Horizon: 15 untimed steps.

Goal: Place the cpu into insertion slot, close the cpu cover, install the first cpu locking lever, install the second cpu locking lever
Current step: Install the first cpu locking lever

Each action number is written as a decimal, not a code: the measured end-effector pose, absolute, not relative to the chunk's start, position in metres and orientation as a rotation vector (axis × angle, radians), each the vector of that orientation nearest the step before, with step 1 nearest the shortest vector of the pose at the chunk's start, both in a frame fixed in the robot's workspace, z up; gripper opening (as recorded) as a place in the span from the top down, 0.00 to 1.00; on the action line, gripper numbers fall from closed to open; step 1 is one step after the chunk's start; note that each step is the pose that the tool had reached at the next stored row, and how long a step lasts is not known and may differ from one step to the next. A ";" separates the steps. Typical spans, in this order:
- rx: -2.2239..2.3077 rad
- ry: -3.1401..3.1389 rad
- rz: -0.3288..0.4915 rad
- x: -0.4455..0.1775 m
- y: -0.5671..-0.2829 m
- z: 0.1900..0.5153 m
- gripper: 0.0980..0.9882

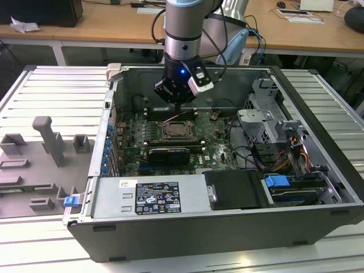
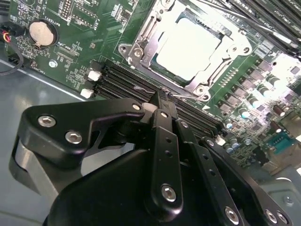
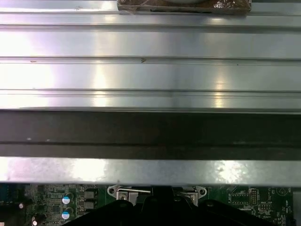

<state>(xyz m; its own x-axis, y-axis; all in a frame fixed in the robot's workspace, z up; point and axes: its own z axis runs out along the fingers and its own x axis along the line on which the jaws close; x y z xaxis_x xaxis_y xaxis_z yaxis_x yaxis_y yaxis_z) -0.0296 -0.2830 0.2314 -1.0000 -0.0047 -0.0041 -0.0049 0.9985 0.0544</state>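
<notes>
In the second wrist view the cpu (image 2: 188,47) lies flat in the insertion slot (image 2: 136,56), its pale face shining. The silvery cpu cover (image 2: 214,70) frames it and looks laid down over it. My gripper (image 2: 162,96) is shut, its black fingertips pressed together just off the socket's edge, beside a thin wire lever (image 2: 186,96). I cannot tell whether the tips touch the lever. In the exterior view the gripper (image 1: 178,106) hangs just behind the insertion slot (image 1: 177,131) inside the open computer case.
Long black memory slots (image 2: 122,80) run between the gripper and the socket. A coin battery (image 2: 41,32) sits on the green board. The case holds a power supply (image 1: 153,196) and a drive cage (image 1: 267,119). Grey fixtures (image 1: 51,142) stand at the exterior view's left.
</notes>
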 end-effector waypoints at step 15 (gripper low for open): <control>-0.011 3.134 0.146 -0.025 -0.284 0.223 0.99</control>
<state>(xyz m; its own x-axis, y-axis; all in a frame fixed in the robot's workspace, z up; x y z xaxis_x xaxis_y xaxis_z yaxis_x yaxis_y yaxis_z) -0.0251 -0.2839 0.2228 -1.0000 -0.0068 -0.0044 -0.0071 0.9957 0.0928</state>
